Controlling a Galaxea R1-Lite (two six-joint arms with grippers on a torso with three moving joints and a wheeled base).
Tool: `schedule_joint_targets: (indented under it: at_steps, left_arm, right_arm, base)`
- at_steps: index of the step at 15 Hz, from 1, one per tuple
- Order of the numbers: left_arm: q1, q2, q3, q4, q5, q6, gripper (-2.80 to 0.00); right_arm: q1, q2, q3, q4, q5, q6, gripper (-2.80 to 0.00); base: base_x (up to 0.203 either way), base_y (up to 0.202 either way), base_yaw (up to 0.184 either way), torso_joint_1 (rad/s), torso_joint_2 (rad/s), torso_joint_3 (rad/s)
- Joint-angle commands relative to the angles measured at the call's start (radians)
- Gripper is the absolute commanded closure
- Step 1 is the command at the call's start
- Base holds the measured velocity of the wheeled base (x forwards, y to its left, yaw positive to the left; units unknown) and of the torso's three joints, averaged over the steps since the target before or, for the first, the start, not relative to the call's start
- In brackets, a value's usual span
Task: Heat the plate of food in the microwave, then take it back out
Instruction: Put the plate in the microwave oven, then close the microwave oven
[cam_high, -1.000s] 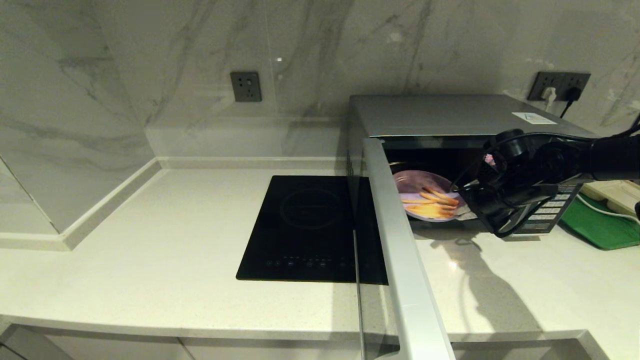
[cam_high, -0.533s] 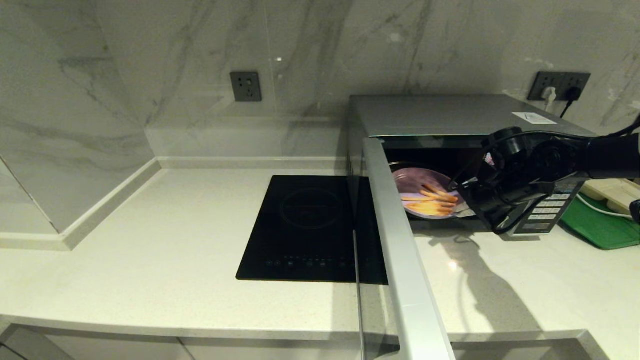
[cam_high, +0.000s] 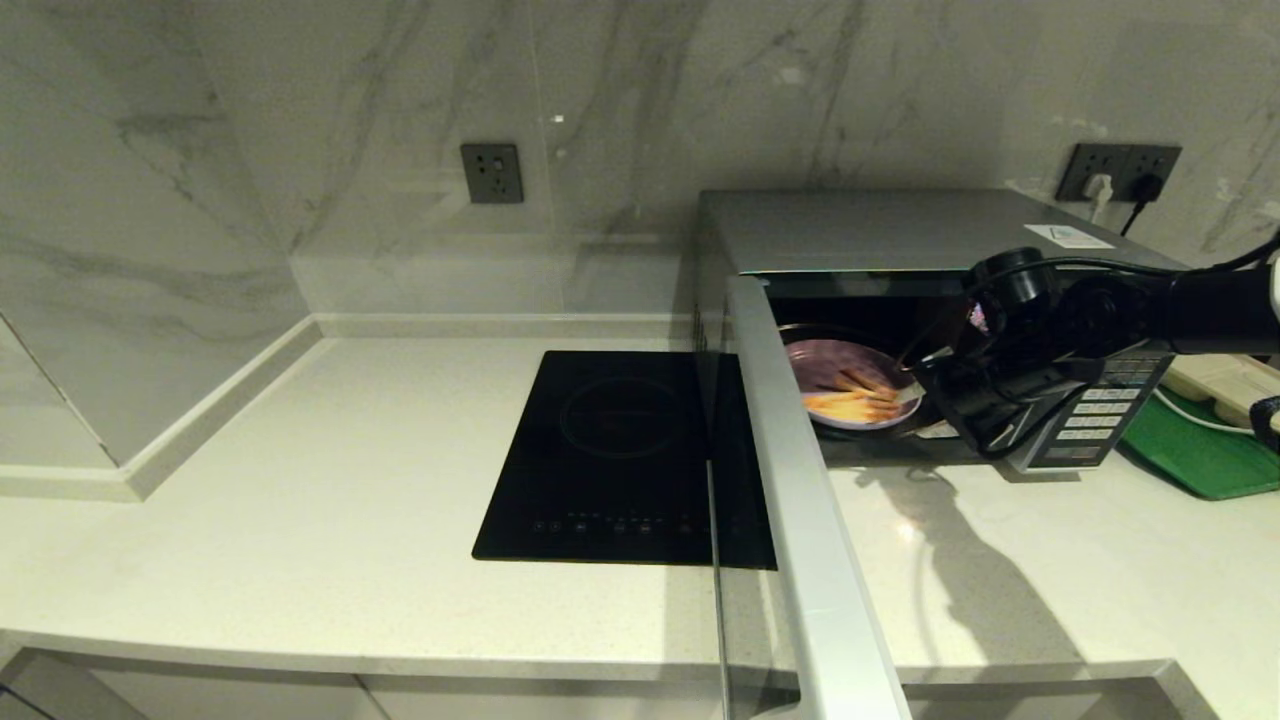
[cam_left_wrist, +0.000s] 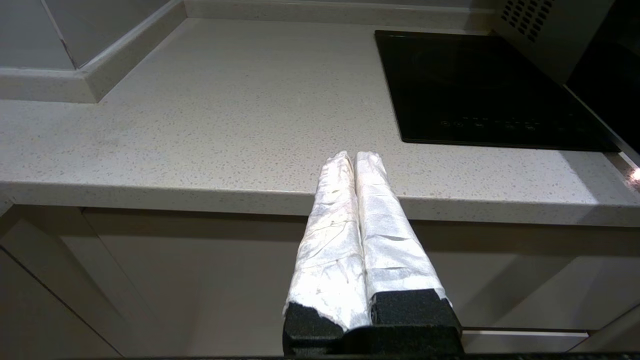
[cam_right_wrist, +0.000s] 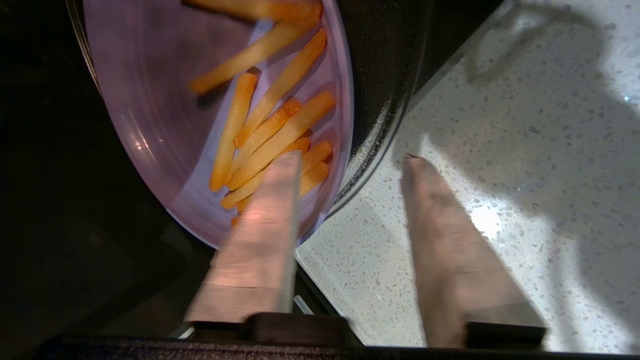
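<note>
You see the microwave (cam_high: 900, 235), a large silver box at the right of the counter against the wall, with its door swung wide open toward you and its button panel on the right. Inside its dark cavity lies the plate of food (cam_high: 850, 395), round, flat, pale lilac, with thin yellow-orange sticks piled on its near half, sitting close to the front opening.
</note>
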Motion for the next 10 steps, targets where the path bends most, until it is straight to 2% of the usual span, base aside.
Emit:
schedule_joint_targets:
  at_steps: [1,5,10]
  left_arm:
    - [0.000,0.000,0.000,-0.001,0.000,0.000,0.00]
    - [0.000,0.000,0.000,-0.001,0.000,0.000,0.00]
    - [0.000,0.000,0.000,-0.001,0.000,0.000,0.00]
  right_arm:
    - [0.000,0.010,-0.007,0.003,0.000,0.006,-2.80]
    - [-0.001,-0.046,0.020,0.004,0.000,0.009,-2.80]
    - [0.026,-0.279,0.241,0.003,0.009,0.003,-2.80]
  base:
    - [0.000,0.000,0.000,0.000,0.00,0.000]
    - [0.000,0.000,0.000,0.000,0.00,0.000]
    - [0.000,0.000,0.000,0.000,0.00,0.000]
